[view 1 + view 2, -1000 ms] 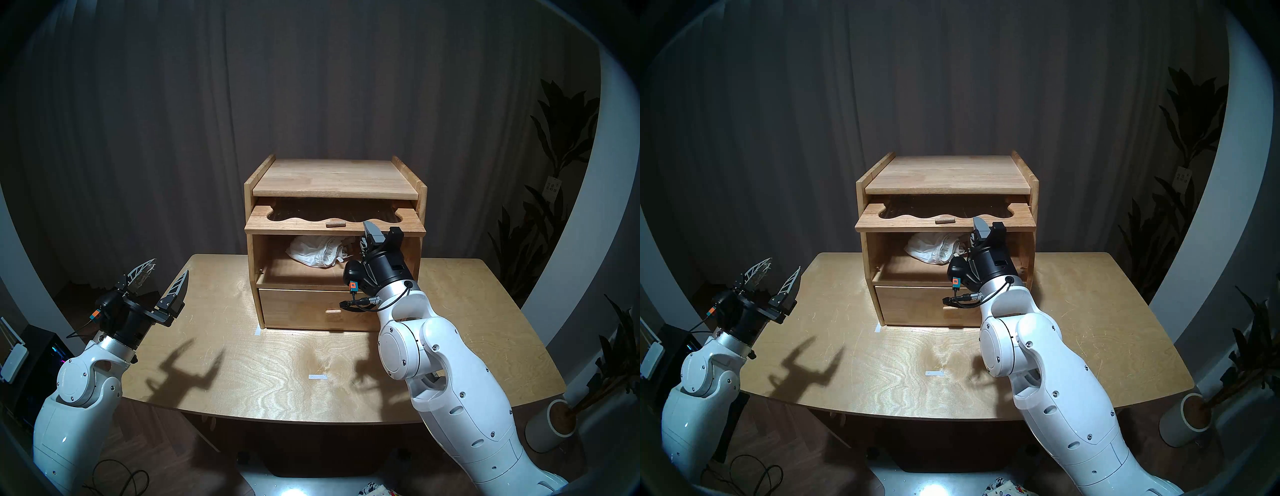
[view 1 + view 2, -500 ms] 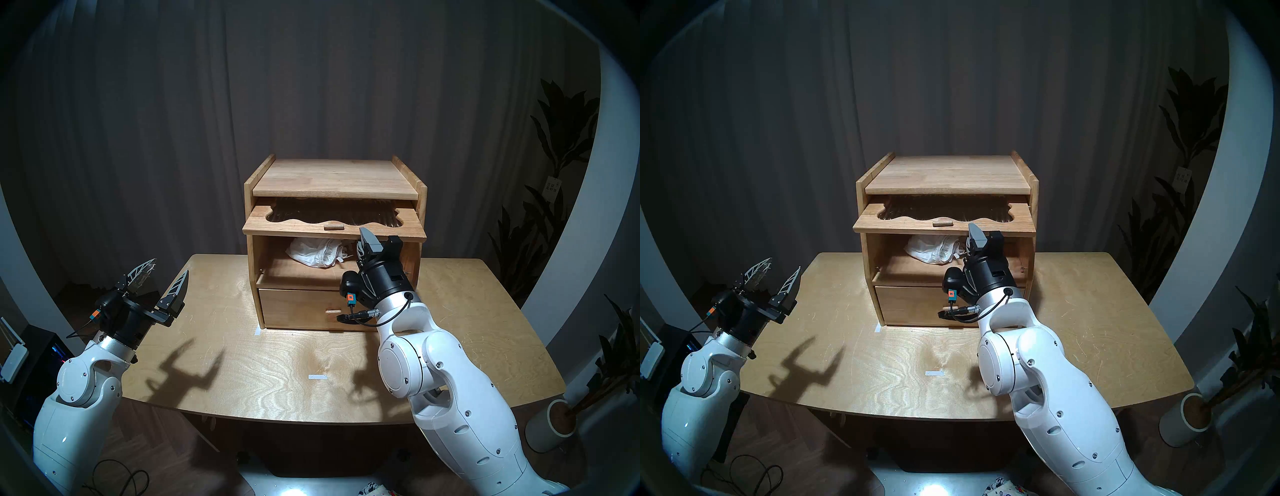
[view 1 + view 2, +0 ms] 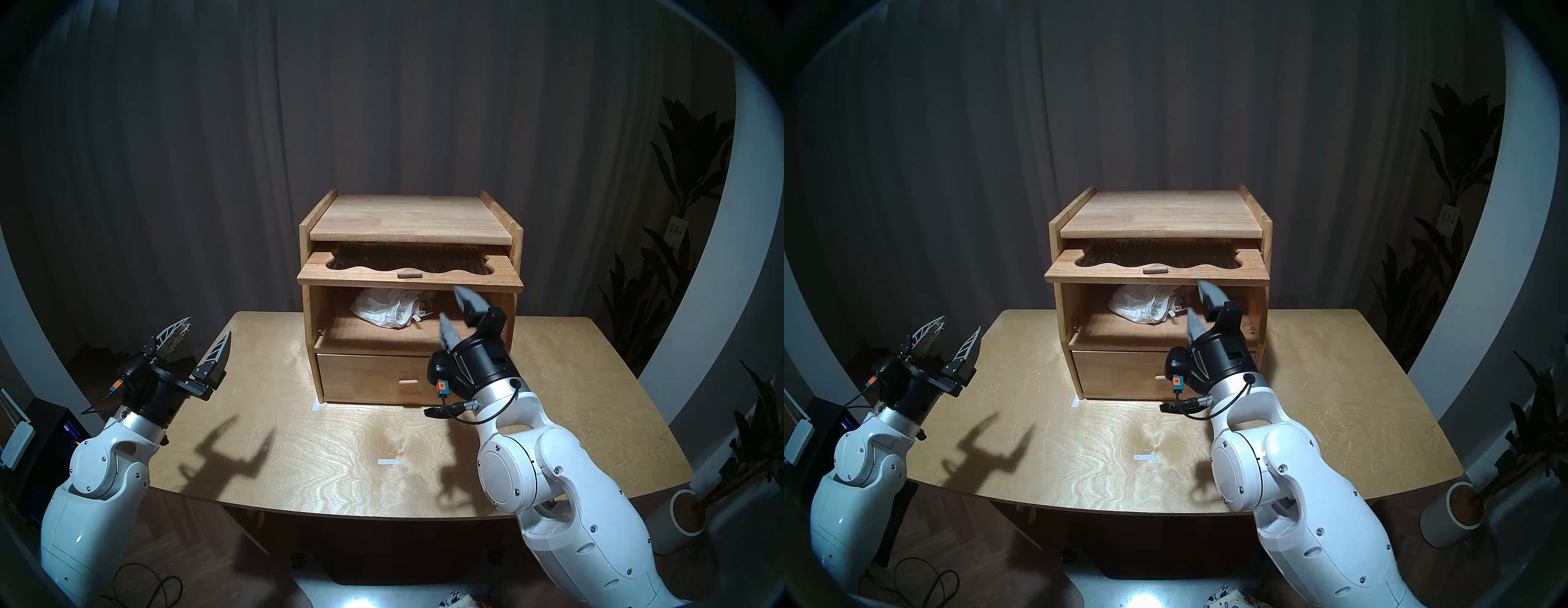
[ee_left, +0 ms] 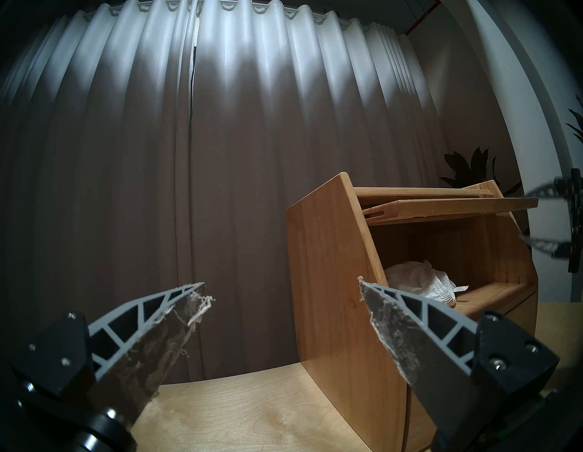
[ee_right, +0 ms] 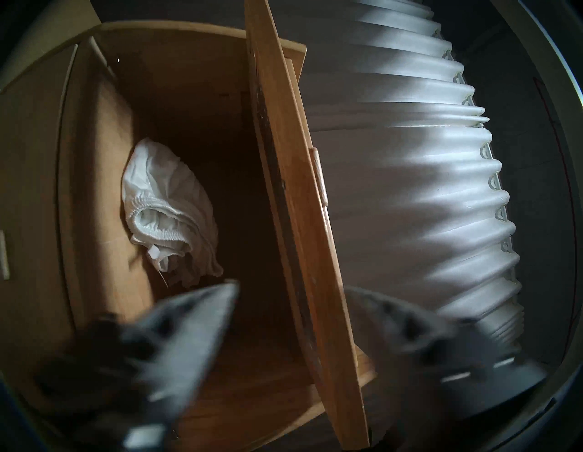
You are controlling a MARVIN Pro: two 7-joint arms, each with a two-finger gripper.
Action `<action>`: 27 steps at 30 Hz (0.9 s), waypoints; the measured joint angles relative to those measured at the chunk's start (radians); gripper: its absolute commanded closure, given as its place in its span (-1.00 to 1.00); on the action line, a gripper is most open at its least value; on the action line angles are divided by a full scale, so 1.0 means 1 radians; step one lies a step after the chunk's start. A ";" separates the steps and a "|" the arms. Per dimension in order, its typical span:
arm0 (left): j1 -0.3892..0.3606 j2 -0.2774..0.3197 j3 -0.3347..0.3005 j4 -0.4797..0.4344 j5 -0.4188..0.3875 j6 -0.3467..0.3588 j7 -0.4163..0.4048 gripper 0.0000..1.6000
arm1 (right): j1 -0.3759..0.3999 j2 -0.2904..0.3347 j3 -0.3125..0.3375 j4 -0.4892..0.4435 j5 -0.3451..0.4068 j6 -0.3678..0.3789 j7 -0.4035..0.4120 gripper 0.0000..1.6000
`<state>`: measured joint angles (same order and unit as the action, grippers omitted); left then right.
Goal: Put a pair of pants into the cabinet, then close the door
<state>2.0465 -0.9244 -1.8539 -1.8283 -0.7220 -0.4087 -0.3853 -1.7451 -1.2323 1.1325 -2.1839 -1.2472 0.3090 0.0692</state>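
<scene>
Head view, pants (image 3: 388,312) crumpled inside the cabinet (image 3: 409,220) upper compartment, door (image 3: 409,276) raised level above the opening, right gripper (image 3: 456,312) spread empty just before it, left gripper (image 3: 199,335) wide open, empty, over the table (image 3: 271,424)

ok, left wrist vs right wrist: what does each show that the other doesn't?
Left wrist only: the cabinet's outer left side wall, the open left claw.

Right wrist only: the drawer's knob, the inside of the pants' gathered waistband.

Both: white pants inside the cabinet, the door raised, the curtain, the table, the blurred open right claw.
</scene>
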 measured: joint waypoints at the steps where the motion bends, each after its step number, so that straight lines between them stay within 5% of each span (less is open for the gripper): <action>1: 0.000 0.000 0.000 0.000 0.000 0.000 0.000 -1.00 | -0.007 0.002 -0.006 -0.010 0.002 -0.001 0.001 -1.00; 10: 0.000 0.000 0.000 0.000 0.000 0.000 0.000 -1.00 | -0.026 0.008 -0.021 -0.036 0.005 0.004 0.006 -1.00; 27: 0.000 0.000 0.000 0.000 0.000 0.000 0.001 -1.00 | 0.136 -0.123 0.079 0.167 -0.040 -0.053 0.022 -1.00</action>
<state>2.0463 -0.9239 -1.8537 -1.8282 -0.7223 -0.4086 -0.3847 -1.6095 -1.3557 1.2115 -2.0166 -1.2871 0.2556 0.0910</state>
